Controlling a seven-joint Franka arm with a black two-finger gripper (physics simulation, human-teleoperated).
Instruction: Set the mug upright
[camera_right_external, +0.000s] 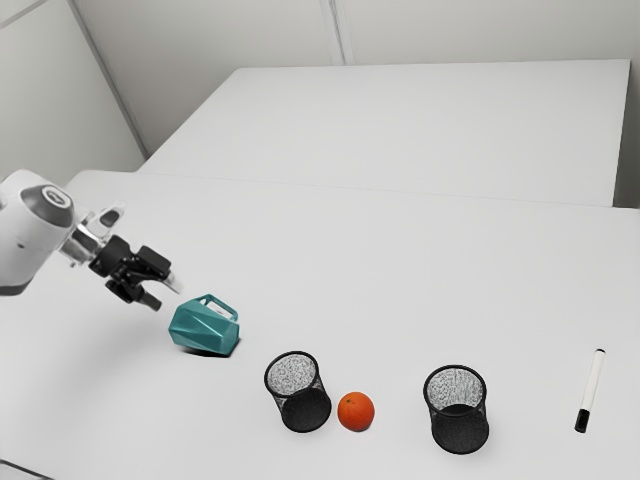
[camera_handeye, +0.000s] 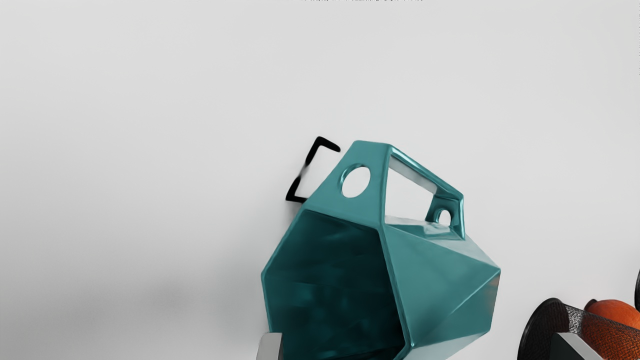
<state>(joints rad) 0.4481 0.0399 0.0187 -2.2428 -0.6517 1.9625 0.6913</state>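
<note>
Supporting all objs: white table (camera_right_external: 400, 260). Arm (camera_right_external: 28, 235) in from ext. view's L; gripper (camera_right_external: 166, 296) near mug, fingers apart, nothing btwn them gripped. Teal mug (camera_right_external: 205, 329) on its side on table, handle up, mouth twd gripper. Blk mesh cup (camera_right_external: 304, 408) near mug, 2nd mesh cup (camera_right_external: 460, 430) farther R, orange (camera_right_external: 356, 411) btwn cups. Marker (camera_right_external: 592, 385) far R.

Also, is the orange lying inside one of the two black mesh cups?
No, the orange sits on the table, between one mesh cup and the other mesh cup.
</note>
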